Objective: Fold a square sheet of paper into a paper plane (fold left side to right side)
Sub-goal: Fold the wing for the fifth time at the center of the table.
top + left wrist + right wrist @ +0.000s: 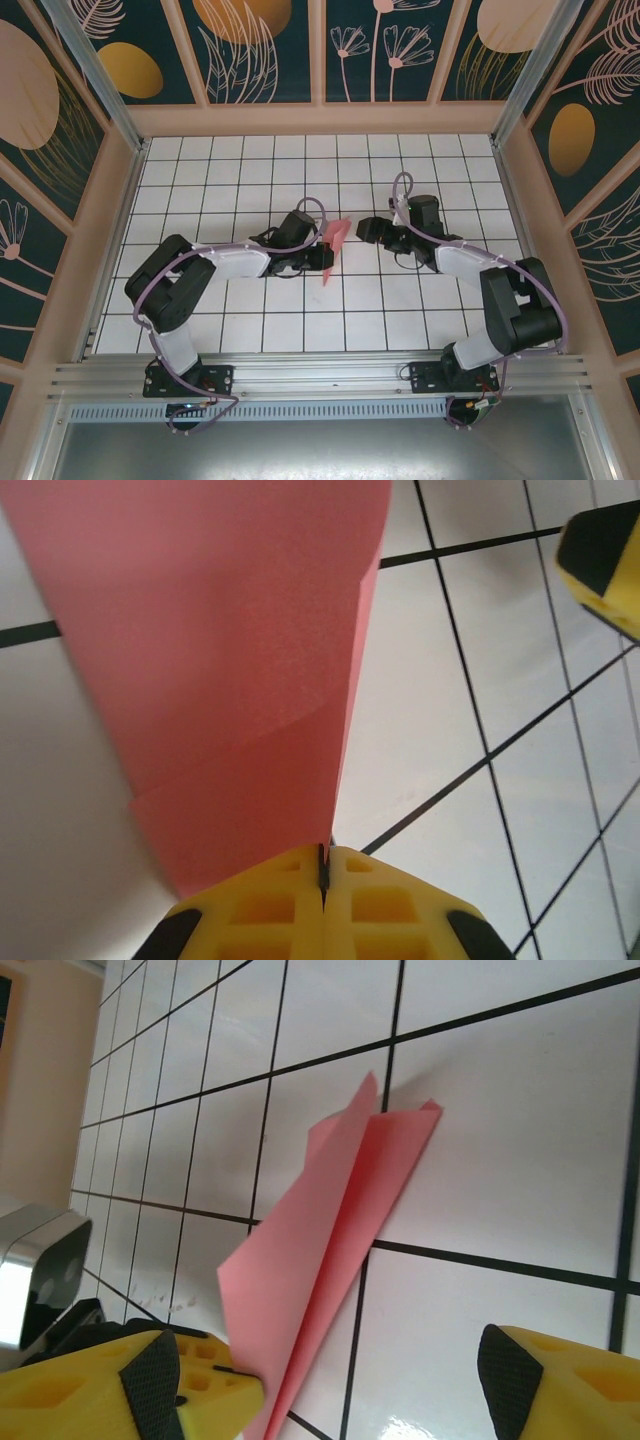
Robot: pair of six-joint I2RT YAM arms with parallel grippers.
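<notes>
Glossy gridded tabletop point(250, 312); slim creased paper plane point(335, 242)

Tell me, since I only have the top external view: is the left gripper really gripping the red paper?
Observer: Yes. In the left wrist view the left gripper is pinched shut on the near edge of the paper plane.
Operator: And the right one?
Observer: The right wrist view shows the right gripper open, its jaws well apart, the plane's near end close beside one of its fingers.
Operator: Is the plane pressed flat?
Observer: No, its layers splay apart at the far end.
</notes>
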